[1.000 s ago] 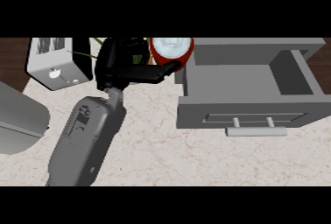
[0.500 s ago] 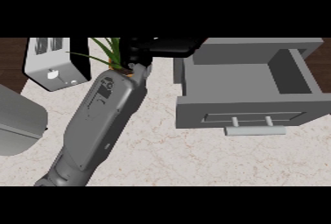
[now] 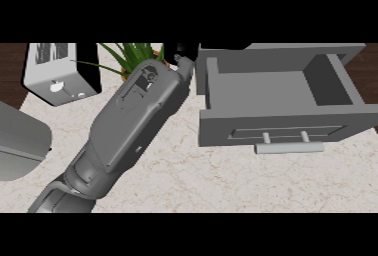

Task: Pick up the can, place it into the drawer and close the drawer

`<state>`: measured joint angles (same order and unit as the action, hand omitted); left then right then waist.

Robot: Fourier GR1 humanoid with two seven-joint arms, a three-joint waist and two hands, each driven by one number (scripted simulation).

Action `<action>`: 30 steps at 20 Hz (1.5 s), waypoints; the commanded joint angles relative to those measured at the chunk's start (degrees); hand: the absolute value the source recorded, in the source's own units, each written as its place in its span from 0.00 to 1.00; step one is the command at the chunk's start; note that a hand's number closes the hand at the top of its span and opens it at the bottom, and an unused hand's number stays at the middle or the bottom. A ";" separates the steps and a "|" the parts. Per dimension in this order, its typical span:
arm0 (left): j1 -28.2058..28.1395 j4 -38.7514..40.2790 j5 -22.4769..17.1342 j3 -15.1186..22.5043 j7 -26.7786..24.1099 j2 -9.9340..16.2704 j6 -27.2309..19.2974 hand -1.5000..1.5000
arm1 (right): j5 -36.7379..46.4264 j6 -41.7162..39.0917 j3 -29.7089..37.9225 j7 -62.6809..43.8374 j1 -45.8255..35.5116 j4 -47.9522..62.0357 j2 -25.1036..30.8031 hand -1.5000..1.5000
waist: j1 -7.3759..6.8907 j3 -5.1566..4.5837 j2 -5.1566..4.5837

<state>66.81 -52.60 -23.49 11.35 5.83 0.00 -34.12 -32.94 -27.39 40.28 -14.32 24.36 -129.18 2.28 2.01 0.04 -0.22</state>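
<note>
The grey forearm [image 3: 125,125] stretches up across the pale marble table [image 3: 221,180], its black hand [image 3: 181,52] barely visible, so can't tell how the fingers sit. The open grey box-shaped drawer [image 3: 280,90] sits just right of it. Can isn't visible anywhere.

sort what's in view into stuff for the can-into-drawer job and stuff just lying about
For the job:
- open drawer, with its handle
- left hand, at the counter's far edge beside the drawer
- can: not visible now

Lying about:
- toaster
- potted plant
- grey object at the left edge
</note>
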 commanded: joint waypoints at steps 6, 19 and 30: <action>9.08 12.40 -8.54 4.14 -4.86 0.00 -1.17 1.00 | 1.97 0.07 -0.73 0.06 -2.09 0.72 -0.33 0.00 | 0.85 0.03 -0.31; 12.67 21.80 -20.19 11.72 -10.50 0.00 -2.98 1.00 | 3.58 0.06 -2.69 -0.36 -3.90 1.45 -1.06 0.00 | 2.06 0.07 -0.65; 14.17 26.37 -25.99 18.50 -10.91 0.00 -7.40 0.00 | 2.63 1.21 -2.30 -2.11 -4.45 -1.12 -0.77 0.00 | 3.35 0.11 -0.89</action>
<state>80.99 -28.01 -47.19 29.17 -4.22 0.01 -40.67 -30.43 -25.55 37.56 -17.36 19.91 -131.20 1.80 5.00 0.12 -1.02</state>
